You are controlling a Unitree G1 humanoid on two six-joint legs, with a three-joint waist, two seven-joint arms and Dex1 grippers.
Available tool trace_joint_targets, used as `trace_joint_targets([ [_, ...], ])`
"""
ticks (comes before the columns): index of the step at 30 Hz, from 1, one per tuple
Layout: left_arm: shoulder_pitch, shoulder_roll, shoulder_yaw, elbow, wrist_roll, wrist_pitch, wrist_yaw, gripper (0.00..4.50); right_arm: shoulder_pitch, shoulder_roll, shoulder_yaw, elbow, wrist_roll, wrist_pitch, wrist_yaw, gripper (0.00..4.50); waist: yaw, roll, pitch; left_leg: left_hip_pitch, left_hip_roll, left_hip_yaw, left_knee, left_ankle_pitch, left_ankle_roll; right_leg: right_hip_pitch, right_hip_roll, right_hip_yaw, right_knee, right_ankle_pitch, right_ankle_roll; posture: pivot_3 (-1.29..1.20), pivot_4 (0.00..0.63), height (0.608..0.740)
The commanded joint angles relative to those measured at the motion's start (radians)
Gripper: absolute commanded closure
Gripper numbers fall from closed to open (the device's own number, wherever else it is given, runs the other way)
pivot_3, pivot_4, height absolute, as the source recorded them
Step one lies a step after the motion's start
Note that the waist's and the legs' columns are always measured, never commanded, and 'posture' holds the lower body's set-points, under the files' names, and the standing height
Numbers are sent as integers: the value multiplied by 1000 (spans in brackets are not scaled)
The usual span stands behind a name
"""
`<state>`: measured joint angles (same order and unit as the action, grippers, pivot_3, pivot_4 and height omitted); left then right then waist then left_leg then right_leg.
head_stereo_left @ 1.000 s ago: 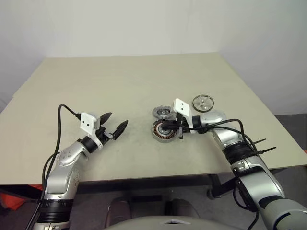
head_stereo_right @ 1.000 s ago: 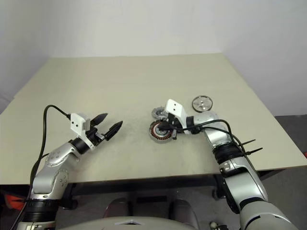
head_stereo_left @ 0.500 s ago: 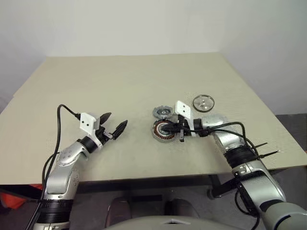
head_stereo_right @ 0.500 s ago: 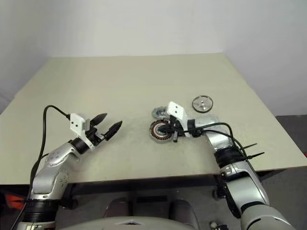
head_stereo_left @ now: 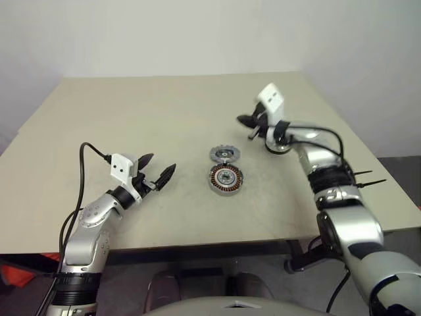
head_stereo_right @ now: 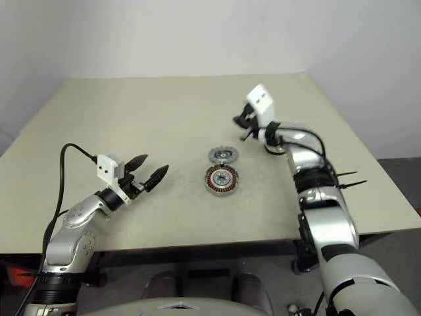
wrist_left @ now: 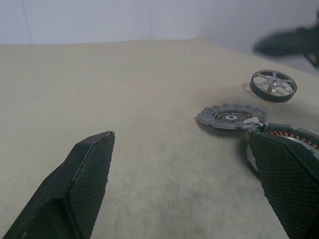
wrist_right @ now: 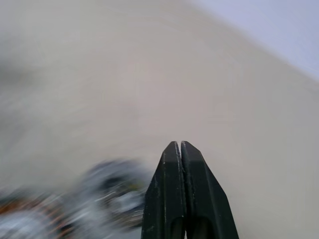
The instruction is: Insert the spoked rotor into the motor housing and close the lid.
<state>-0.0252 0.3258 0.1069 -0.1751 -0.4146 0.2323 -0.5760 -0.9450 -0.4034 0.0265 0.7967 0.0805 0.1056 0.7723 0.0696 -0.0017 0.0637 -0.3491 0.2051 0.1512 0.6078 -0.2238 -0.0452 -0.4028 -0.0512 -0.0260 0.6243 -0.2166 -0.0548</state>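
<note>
The motor housing (head_stereo_left: pixel 225 178), a dark-rimmed puck with copper windings, sits near the table's middle. The lid (head_stereo_left: pixel 224 155), a flat grey notched disc, lies open just behind it, touching its rim. The spoked rotor (wrist_left: pixel 273 85) lies further back to the right, beneath my right wrist. My right gripper (head_stereo_left: pixel 243 121) is shut and empty, raised above the table behind and to the right of the lid. My left gripper (head_stereo_left: pixel 159 164) hovers open and empty, well left of the housing, its fingers (wrist_left: pixel 89 169) pointing toward it.
The beige table (head_stereo_left: pixel 131 112) stands against a white wall. Its right edge runs close to my right arm. A black cable loops from my left wrist.
My right gripper, still shut, has lifted off the housing and swung up and back to the right, over the rotor. The left arm has not moved.
</note>
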Motion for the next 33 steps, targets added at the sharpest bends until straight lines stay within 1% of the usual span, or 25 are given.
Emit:
trace_joint_targets([
  [1, -16, -2, 4, -27, -11, -3, 2, 0, -72, -32, -70, 189, -4, 8, -143, 4486, 3, 0, 0, 0, 0, 0, 0, 0, 0, 0, 0, -1, -1, 0, 0, 0, 0, 740],
  [4, -16, -3, 5, -23, -12, -1, -1, 0, -108, -49, -98, 281, -13, -20, -226, 3856, 2, 0, 0, -2, 0, 0, 0, 0, 0, 0, 0, -1, -2, 0, 0, 0, 0, 740],
  [8, -15, -2, 7, -14, -14, -3, -8, 0, -151, -56, -156, 349, 12, -18, -342, 2536, -4, 4, 2, -4, 0, 1, 0, 0, 0, -4, 0, 0, 0, 0, 0, 0, 0, 740],
  [11, -17, -1, 9, -4, -13, -5, -14, 0, -168, -66, -210, 387, 38, -13, -411, 2536, -5, 5, 3, -3, 0, 1, 0, 0, -1, -5, 1, 0, 1, 0, 0, 0, 0, 740],
  [15, -17, -1, 8, 7, -9, -11, -21, 0, -166, -81, -248, 407, 49, 19, -430, 2536, -1, 5, 3, -2, 0, 1, 0, 0, 0, -3, 0, 0, 1, 0, 0, 0, 0, 740],
  [19, -11, -2, 5, 4, -5, -17, -25, 0, -152, -95, -291, 431, 69, 62, -480, 2536, 0, 5, 3, -3, 0, 1, 0, 0, 0, -3, 0, 0, 1, 0, 0, 0, 0, 740],
  [25, -1, -1, 1, -7, -1, -18, -27, 0, -130, -104, -315, 433, 73, 96, -506, 2536, 0, 5, 3, -3, 0, 2, 0, 0, 0, -4, 0, 0, 1, 0, 0, 0, 0, 740],
  [33, -7, 1, -1, 0, 3, -17, -28, 0, -97, -103, -321, 425, 84, 165, -467, 2536, 1, 5, 3, -3, 0, 2, 0, 0, 0, -4, 0, 0, 2, 0, 0, 0, 0, 740],
])
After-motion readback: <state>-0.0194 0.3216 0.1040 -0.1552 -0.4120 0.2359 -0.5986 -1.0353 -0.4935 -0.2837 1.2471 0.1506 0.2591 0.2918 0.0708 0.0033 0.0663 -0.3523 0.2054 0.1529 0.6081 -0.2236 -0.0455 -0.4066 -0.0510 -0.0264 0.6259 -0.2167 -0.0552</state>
